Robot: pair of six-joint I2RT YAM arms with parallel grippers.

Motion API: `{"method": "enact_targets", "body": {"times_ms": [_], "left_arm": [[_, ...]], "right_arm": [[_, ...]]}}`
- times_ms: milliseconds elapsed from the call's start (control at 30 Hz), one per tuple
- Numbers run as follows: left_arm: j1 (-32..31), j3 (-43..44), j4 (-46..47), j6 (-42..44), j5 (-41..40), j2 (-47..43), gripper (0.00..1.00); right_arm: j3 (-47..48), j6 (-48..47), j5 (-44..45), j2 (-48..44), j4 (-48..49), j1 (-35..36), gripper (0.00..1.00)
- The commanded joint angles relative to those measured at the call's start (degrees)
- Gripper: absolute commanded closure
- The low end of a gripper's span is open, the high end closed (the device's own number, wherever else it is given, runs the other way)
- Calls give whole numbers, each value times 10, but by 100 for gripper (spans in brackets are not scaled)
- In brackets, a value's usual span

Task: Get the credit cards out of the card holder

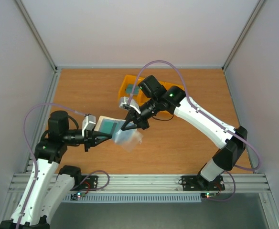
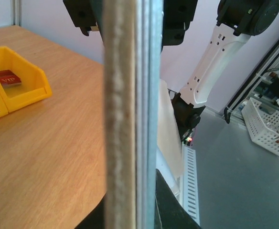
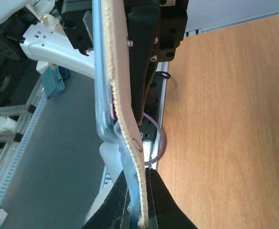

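1. Currently the card holder (image 1: 102, 119) is being held up between both arms, just to the 9 o'clock side of the table's middle in the top view.
2. Its 6 o'clock edge is being clamped by the left gripper (image 1: 106, 137), with the jaws pressed tight on the cream cover. At that wrist the holder is being seen edge-on.
3. Its 3 o'clock side is being pinched by the right gripper (image 1: 128, 126), with the jaws closed on the cover. The translucent flap (image 1: 131, 139) is being left hanging toward 5 o'clock.
4. A teal card (image 1: 109, 126) is being shown in the opened holder, between the two grippers. Whether more cards are being hidden under it cannot be told.
5. A yellow tray (image 1: 125, 81) at 12 o'clock is being partly covered by the right arm, and a dark red card (image 2: 5, 78) is being kept in it.
6. The holder is being judged light and limp, bending under the pinch, and the cards stiff, thin and slippery. A card's exposed edge is being suggested as the hold, with the pouch being braced by the other gripper.
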Motion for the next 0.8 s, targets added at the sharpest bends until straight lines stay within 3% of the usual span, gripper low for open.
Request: {"method": "enact_targets", "body": {"times_ms": [0,33,67,100,133,167,233,367,767], "left_arm": [[-2,-14,57,-62,27,-2,100],[-2,-18,60,-78,36,-3,95],[-2,-20,63,-85,44,-6,80],[-2,-22,68,-92,49,-10,58],[-2,-23,74,-96,49,-14,49],[-2,-23,79,-98,49,-18,47],[-2,-19,81,-99,54,-20,48],[-2,0,47,-82,59,-14,63],[-2,29,5,-36,82,5,82]], "right_arm": [[2,-11,-7,8,-22,4,99],[-3,-14,-6,6,-24,3,99],[-10,-15,-6,2,-23,0,99],[-17,-14,-7,-2,-21,-2,99],[-24,-13,-9,-6,-20,-3,99],[-29,-13,-12,-11,-20,-4,99],[-36,-14,-19,-22,-23,-6,99],[-44,-22,-29,-44,-43,-21,99],[-31,-59,-21,-41,-105,-41,99]]}}
